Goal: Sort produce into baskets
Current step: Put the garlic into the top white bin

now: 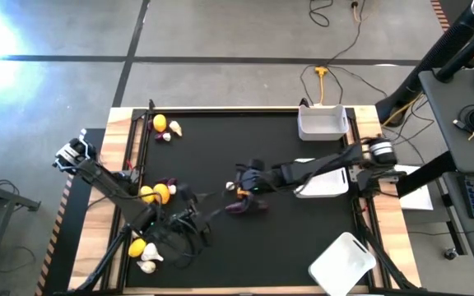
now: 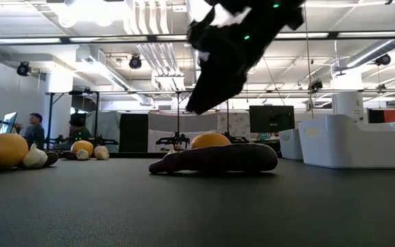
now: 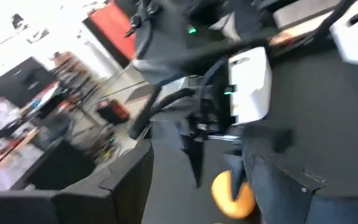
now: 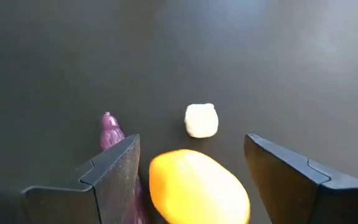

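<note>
My right gripper point(image 1: 243, 182) point(image 4: 191, 168) hangs open over the middle of the black mat. A yellow-orange lemon point(image 4: 197, 186) point(image 2: 210, 139) lies below, between its fingers, apart from them. A dark purple eggplant point(image 2: 218, 158) point(image 1: 245, 205) lies beside the lemon on the mat, and a whitish garlic bulb point(image 4: 201, 120) lies just beyond. My left gripper point(image 1: 197, 215) is raised at the near left, open and empty, pointing toward the lemon point(image 3: 232, 190). White baskets stand at the far right point(image 1: 323, 122), under the right arm point(image 1: 323, 182) and at the near right point(image 1: 344, 263).
More produce lies along the mat's left side: a lemon point(image 1: 160, 123) and garlic point(image 1: 175, 129) at the far left, lemons point(image 1: 153, 195) and purple bits point(image 1: 167, 182) by the left arm, a lemon point(image 1: 137, 247) and garlic point(image 1: 146, 263) near the front. People stand in the room beyond point(image 2: 34, 130).
</note>
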Tool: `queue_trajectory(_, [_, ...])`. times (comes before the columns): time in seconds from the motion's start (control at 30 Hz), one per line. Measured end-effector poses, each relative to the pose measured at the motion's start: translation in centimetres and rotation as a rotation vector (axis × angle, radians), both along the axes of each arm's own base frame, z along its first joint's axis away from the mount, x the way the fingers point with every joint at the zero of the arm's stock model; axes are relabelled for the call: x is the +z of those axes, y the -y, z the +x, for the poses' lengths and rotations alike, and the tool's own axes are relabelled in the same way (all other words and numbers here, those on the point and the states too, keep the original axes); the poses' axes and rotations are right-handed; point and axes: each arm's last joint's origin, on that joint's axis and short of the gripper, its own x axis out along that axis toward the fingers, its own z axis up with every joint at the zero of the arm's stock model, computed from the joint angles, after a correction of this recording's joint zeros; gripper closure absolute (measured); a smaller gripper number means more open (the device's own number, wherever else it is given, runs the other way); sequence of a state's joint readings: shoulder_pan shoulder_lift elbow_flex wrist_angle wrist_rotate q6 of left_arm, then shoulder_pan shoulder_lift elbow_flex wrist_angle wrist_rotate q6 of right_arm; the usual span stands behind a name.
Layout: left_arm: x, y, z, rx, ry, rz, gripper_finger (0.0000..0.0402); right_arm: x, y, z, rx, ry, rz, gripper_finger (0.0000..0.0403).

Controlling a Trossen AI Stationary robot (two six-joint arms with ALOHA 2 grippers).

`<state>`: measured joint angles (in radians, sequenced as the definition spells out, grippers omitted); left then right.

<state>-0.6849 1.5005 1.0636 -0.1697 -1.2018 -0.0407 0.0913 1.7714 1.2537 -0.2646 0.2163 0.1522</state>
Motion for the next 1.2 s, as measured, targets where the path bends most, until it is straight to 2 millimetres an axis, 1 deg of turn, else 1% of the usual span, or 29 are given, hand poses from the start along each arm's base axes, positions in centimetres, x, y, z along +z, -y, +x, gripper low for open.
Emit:
queue_trajectory(0.1, [-0.3, -0.4, -0.4, -0.009, -0.009, -0.041, 0.0174, -1.2, 0.8, 1.7, -0.008, -0.051, -0.006, 0.0122])
queue_trajectory(0.23, [0.4, -0.8, -0.9, 0.000, 0.018, -0.085, 0.0185, -2.4, 2.1, 3.6, -0.018, -0.065, 0.025, 0.0122])
queue_trajectory(0.4, [0.4, -0.9, -1.0, 0.008, 0.018, -0.088, 0.0201, -4.3, 3.4, 4.9, -0.043, -0.102, 0.051, 0.0132])
queue_trajectory(0.53, [0.3, -1.0, -1.0, 0.017, 0.011, -0.075, 0.0208, -5.1, 3.9, 5.1, -0.030, -0.114, 0.118, 0.0154])
queue_trajectory(0.67, [0.3, -1.0, -1.0, 0.017, 0.010, -0.074, 0.0209, -5.7, 3.9, 5.2, -0.042, -0.127, 0.128, 0.0185])
queue_trajectory(0.83, [0.3, -1.0, -0.9, 0.015, 0.005, -0.065, 0.0209, -5.8, 3.9, 5.2, -0.045, -0.121, 0.129, 0.0227])
queue_trajectory(0.93, [0.4, -1.0, -0.9, 0.006, -0.017, -0.030, 0.0209, -5.8, 3.9, 5.3, -0.049, -0.120, 0.124, 0.0254])
queue_trajectory(1.1, [1.2, -1.0, -0.8, 0.033, -0.005, 0.012, 0.0209, -5.8, 4.1, 5.4, -0.052, -0.105, 0.124, 0.0296])
queue_trajectory(1.2, [2.0, -1.0, -0.8, 0.044, -0.025, 0.085, 0.0209, -5.8, 4.1, 5.5, -0.051, -0.096, 0.124, 0.0310])
